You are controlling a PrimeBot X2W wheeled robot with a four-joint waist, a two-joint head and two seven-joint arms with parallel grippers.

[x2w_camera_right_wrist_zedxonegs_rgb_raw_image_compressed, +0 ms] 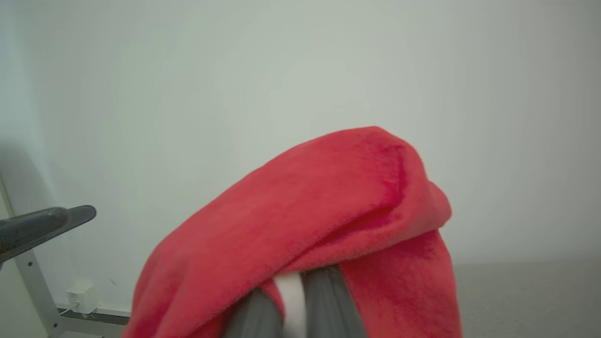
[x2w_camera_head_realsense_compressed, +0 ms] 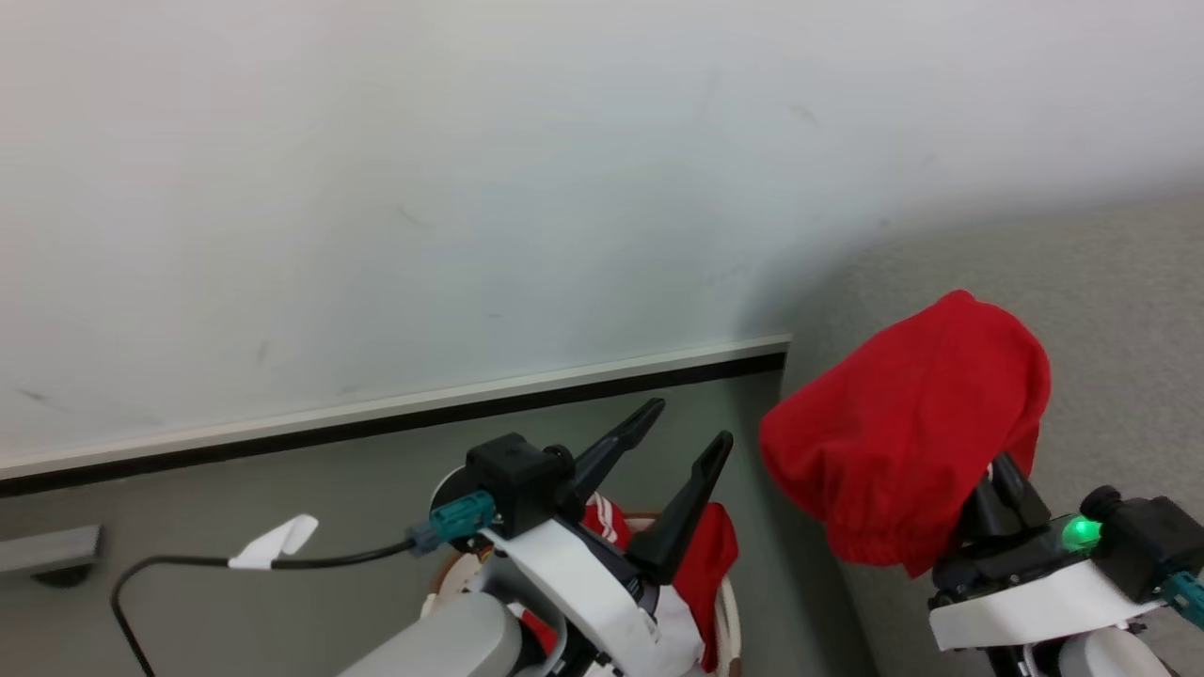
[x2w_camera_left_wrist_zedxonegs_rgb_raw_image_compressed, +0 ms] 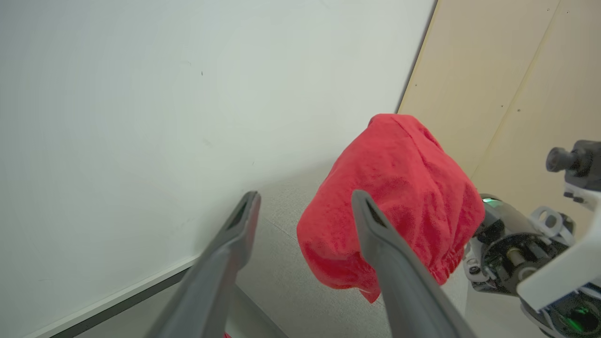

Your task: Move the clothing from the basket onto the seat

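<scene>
A red garment (x2w_camera_head_realsense_compressed: pixel 908 432) of the clothing is draped over my right gripper (x2w_camera_right_wrist_zedxonegs_rgb_raw_image_compressed: pixel 292 300), whose two fingers (x2w_camera_right_wrist_zedxonegs_rgb_raw_image_compressed: pixel 328 300) stand close together under the cloth with a strip of white fabric between them. It hangs in the air in front of the grey woven seat (x2w_camera_head_realsense_compressed: pixel 1110 301). My left gripper (x2w_camera_head_realsense_compressed: pixel 685 428) is open and holds nothing, left of the garment and apart from it. Below it, more red and white clothing (x2w_camera_head_realsense_compressed: pixel 705 555) lies in the basket (x2w_camera_head_realsense_compressed: pixel 730 611), mostly hidden by my left arm. In the left wrist view the garment (x2w_camera_left_wrist_zedxonegs_rgb_raw_image_compressed: pixel 394 197) hangs behind the spread left fingers (x2w_camera_left_wrist_zedxonegs_rgb_raw_image_compressed: pixel 244 225).
A white wall with a dark baseboard (x2w_camera_head_realsense_compressed: pixel 395 418) runs behind the basket. A black cable with a white tag (x2w_camera_head_realsense_compressed: pixel 277 541) trails at the lower left. A beige panel (x2w_camera_left_wrist_zedxonegs_rgb_raw_image_compressed: pixel 507 70) stands beside the seat. A metal frame leg (x2w_camera_right_wrist_zedxonegs_rgb_raw_image_compressed: pixel 35 286) and a wall socket show in the right wrist view.
</scene>
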